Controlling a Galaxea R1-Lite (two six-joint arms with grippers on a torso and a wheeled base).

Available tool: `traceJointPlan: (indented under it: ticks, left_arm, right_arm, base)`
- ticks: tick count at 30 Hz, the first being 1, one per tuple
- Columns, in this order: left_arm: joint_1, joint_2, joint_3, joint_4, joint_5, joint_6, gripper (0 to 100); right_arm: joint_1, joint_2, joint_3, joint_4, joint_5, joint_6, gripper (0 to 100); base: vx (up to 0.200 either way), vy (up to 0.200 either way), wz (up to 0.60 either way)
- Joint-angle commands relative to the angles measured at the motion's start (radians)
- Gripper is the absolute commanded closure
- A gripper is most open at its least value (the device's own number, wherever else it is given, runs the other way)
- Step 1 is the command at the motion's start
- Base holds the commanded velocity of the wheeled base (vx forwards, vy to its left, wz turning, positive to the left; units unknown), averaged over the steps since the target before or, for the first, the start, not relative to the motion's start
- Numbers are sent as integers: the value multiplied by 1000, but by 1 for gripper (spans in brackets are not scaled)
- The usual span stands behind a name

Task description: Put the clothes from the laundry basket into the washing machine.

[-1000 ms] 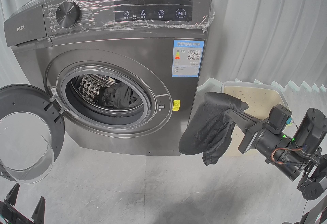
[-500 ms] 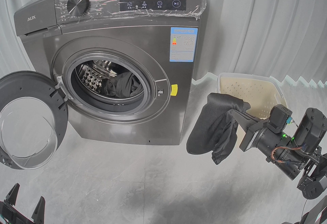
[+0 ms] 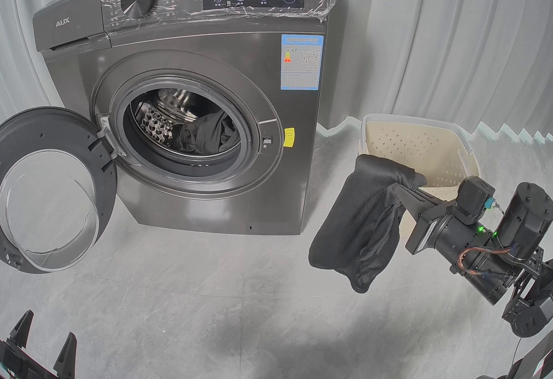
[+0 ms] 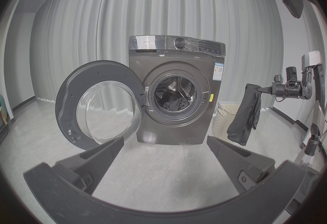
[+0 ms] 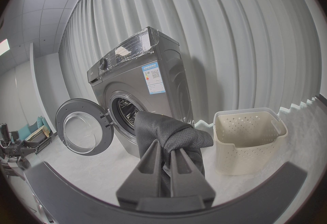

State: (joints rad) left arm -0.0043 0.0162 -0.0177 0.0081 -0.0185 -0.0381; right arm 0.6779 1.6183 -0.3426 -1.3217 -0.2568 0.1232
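- Camera has shifted since the earlier frames: the grey steel front-loading washing machine [image 3: 190,46] and the cream perforated plastic laundry basket [image 3: 415,147] both sit higher in the head view. That is a view change, not a move of either. The right tool [image 3: 403,190] keeps its spot at lower right of the frame.
- Right tool: pressed together on the top fold of a black fabric garment [image 3: 363,213], which hangs free with its long axis vertical, in front of the basket and clear of the floor.
- Left tool [image 3: 47,328]: spread, holding nothing, at the lower left corner.
- Key relation: the round drum opening [image 3: 184,130] lies to the left of the garment and higher in the frame. The right arm is the nearer one.
- Round grey door with clear window [image 3: 52,127] stands swung open at far left, so the approach from the right looks unblocked.
- Dark clothing [image 3: 207,135] already lies in the drum.
- Left wrist view: the tool is about level with the opening, but the hem hangs below its lower lip. Judgement: the hem may catch on the lip unless raised or fed in top first.
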Motion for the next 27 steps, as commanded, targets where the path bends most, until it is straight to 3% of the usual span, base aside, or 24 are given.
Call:
traceJointPlan:
  ticks: [1, 23, 27]
  left_arm:
    - [0, -15, 15, 0, 0, 0, 0]
    - [0, -15, 15, 0, 0, 0, 0]
    - [0, -16, 15, 0, 2, 0, 0]
  right_arm:
    - [0, 3, -6, 1, -9, 1, 100]
    - [0, 6, -6, -2, -9, 1, 100]
    - [0, 5, -6, -2, -7, 1, 100]
  base:
    - [0, 200, 0]
    - [0, 200, 0]
    - [0, 0, 0]
